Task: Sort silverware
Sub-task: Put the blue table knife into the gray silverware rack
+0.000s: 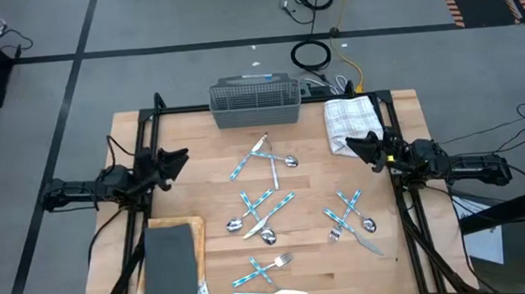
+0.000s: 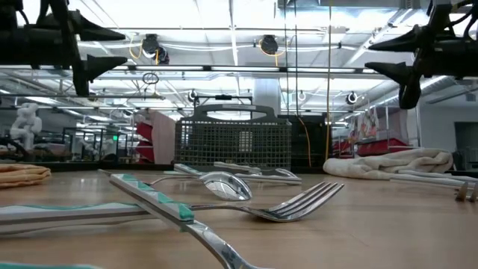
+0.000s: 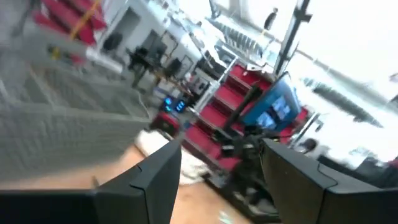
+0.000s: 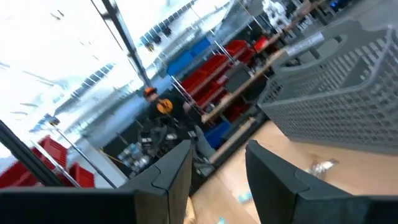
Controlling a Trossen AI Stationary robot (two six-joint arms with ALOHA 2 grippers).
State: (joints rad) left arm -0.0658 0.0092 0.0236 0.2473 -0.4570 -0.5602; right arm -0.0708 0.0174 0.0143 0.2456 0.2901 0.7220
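The silverware (image 1: pixel 269 206), several forks, spoons and knives with blue-and-white handles, lies flat in loose crossed groups across the middle and near part of the wooden table. In the low view a fork (image 2: pixel 287 203) and a spoon (image 2: pixel 224 185) lie close to the camera. My left gripper (image 1: pixel 181 160) hangs open above the table's left side, pointing toward the middle. My right gripper (image 1: pixel 358 147) hangs open above the right side, beside the white towel. Both are clear of the silverware and hold nothing. The wrist views show open fingers (image 3: pixel 158 177) (image 4: pixel 273 171) with nothing between them.
A grey mesh basket (image 1: pixel 254 102) stands at the table's far edge, middle. A crumpled white towel (image 1: pixel 352 121) lies at the far right. A wooden board with a dark grey slab (image 1: pixel 170 262) lies at the near left corner. Bare wood shows on the left, between my left gripper and the silverware.
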